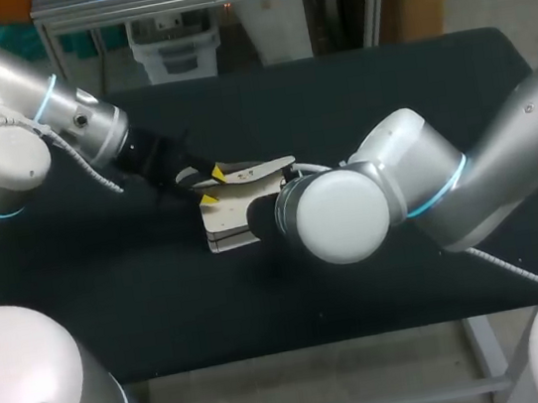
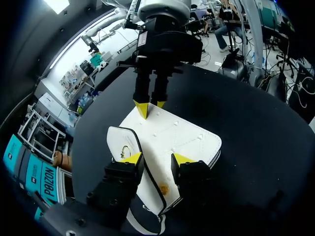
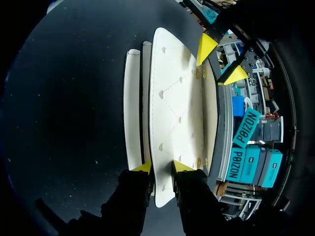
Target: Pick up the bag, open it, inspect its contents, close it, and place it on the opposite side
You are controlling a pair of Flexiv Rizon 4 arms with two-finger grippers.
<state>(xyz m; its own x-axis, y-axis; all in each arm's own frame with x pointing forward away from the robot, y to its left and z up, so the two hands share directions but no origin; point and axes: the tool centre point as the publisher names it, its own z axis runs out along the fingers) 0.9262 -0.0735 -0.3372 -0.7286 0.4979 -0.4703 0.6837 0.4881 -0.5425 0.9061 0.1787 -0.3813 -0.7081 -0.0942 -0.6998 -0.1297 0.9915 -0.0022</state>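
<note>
**White bag on the table, an arm at each end**

The bag [image 1: 230, 222] is white and quilted, edged in black. It lies near the middle of the black table [image 1: 354, 89]. Its flap [image 3: 172, 108] stands a little off the bag's body, and the right wrist view shows a dark gap between the two layers. Small gold studs [image 3: 198, 162] sit near the flap's black-trimmed edge.

At one end of the bag the right jaws are nearly closed and pinch the quilted body panel's edge. The thin white panel runs between their yellow fingertips [image 3: 183, 166], which press it from both sides. At the bag's other end the left jaws stand well apart, astride the flap's trimmed edge. Their fingertips [image 2: 132, 158] sit low over the white surface and grip nothing that shows. The two pairs face each other along the bag.

The left arm [image 1: 57, 116] comes down to the bag's one end. The right arm [image 1: 427, 184] bends over the other, and its wrist hides part of the bag in the head view.
</note>
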